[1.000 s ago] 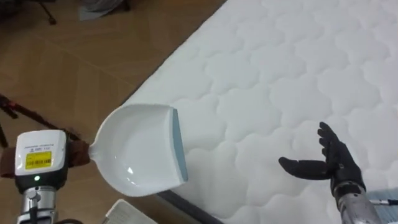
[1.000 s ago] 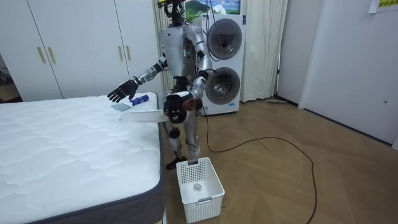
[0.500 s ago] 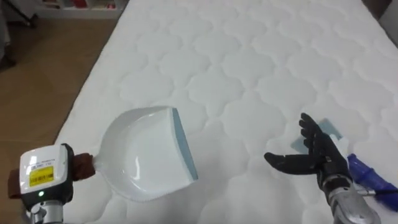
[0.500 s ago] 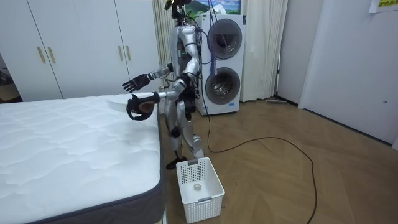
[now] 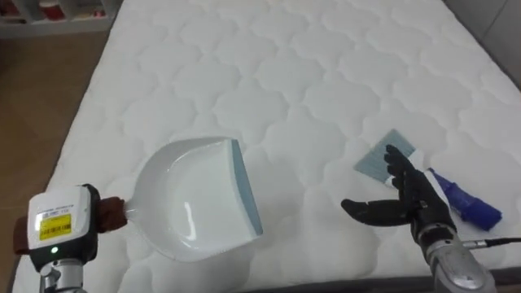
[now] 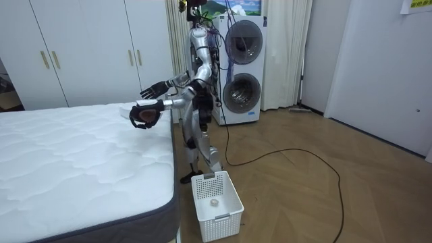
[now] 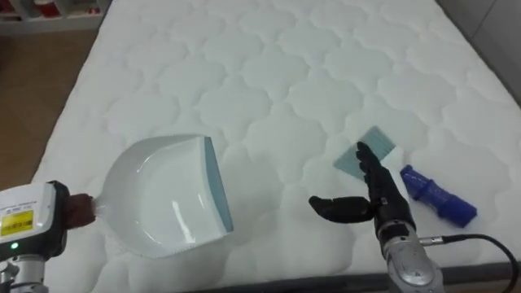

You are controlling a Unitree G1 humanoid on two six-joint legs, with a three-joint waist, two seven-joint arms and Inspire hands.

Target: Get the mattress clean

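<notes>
I hold a white dustpan (image 5: 195,199) with a pale blue lip low over the white quilted mattress (image 5: 285,73), near its left edge. My left hand (image 5: 61,228) is curled on the dustpan's handle at the lower left. My right hand (image 5: 407,203) hovers open over the mattress at the lower right, with straight fingers and the thumb out. Just past its fingertips lies a small brush with pale blue-grey bristles (image 5: 384,157). A blue tube-like thing (image 5: 464,203) lies to its right. In the room view both hands (image 6: 145,113) reach over the bed's corner.
Wooden floor (image 5: 41,89) runs along the mattress's left edge. In the room view a white basket (image 6: 216,197) stands on the floor by my feet at the bed's corner. White wardrobes (image 6: 81,47) and stacked washing machines (image 6: 241,71) stand behind.
I have turned towards the bed, so the eye view now looks onto the mattress. The dustpan has come in from over the bed's edge. The brush and the blue thing have come into sight.
</notes>
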